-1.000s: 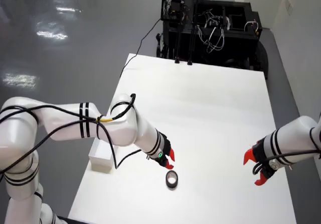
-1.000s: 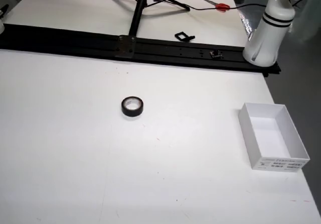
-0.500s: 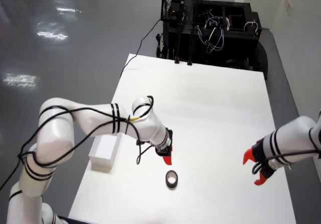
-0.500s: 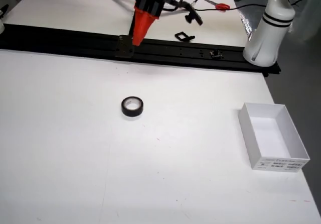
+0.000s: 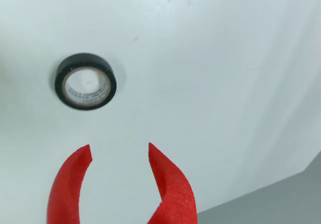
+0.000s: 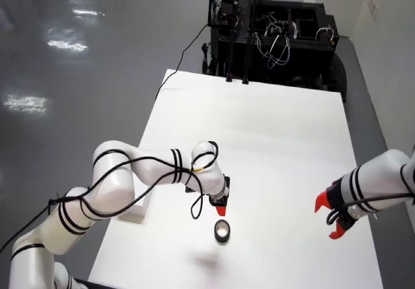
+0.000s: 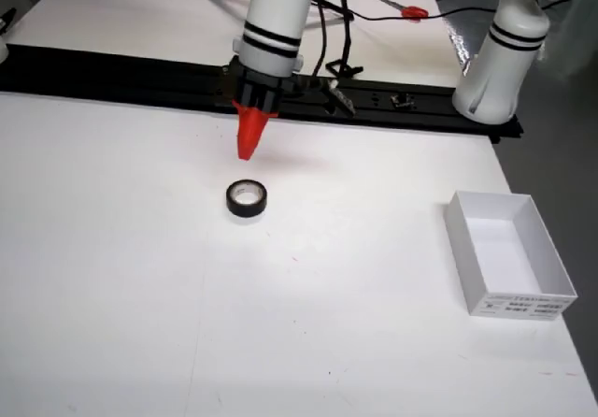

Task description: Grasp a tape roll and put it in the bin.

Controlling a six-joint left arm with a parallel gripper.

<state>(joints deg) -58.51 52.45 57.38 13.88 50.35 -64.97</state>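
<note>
A black tape roll (image 5: 85, 81) lies flat on the white table, also in the overhead view (image 6: 223, 231) and the front view (image 7: 247, 199). My gripper (image 5: 120, 151) has red fingers (image 5: 70, 184) that stand open and empty. In the wrist view the roll is ahead of the tips and to the left. In the front view the gripper (image 7: 249, 141) points down just behind the roll, apart from it. In the overhead view the gripper (image 6: 221, 206) is just above the roll. The white open bin (image 7: 509, 253) stands at the table's right side and is empty.
A second white arm with a red gripper (image 6: 331, 218) stays at the right in the overhead view; its base (image 7: 493, 62) is out of that view. A black rail (image 7: 121, 80) runs along the table's far edge. The table edge (image 5: 261, 189) shows low right in the wrist view.
</note>
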